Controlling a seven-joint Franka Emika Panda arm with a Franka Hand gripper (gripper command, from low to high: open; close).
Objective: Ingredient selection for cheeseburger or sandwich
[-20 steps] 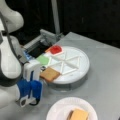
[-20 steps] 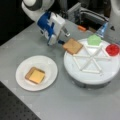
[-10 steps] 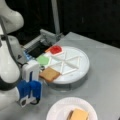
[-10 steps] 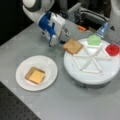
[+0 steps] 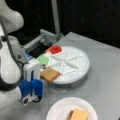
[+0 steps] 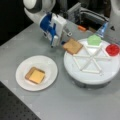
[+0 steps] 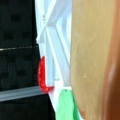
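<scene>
The gripper (image 6: 65, 43) sits just off the rim of the white divided tray (image 6: 82, 76), on the side toward a front view's left, and it is open beside the edge of a tan bread square (image 6: 72, 46). In the other angle the gripper (image 5: 42, 75) shows at the tray's (image 5: 82, 68) far-left rim, with the same bread square (image 5: 50, 74) tilted and sticking out over the rim rather than lying flat in a compartment. The wrist view is filled on its right by that bread square (image 7: 90, 57), very close to the lens.

In the tray, the green lettuce (image 6: 94, 40) lies in the compartment next to the bread, and the red disc (image 6: 112, 49) in the one beyond it; both front views show them side by side, green lettuce (image 5: 43, 60) and red disc (image 5: 55, 49). The wrist view catches slivers of each past the white dividers.

On the desk (image 6: 75, 102) beside the tray stands a white paper plate (image 6: 47, 65). It carries the started sandwich (image 6: 35, 75): a tan bread square with a yellow cheese square lying on top. In a front view the plate (image 5: 58, 110) is at the bottom edge, with the sandwich (image 5: 78, 115) partly cut off.
</scene>
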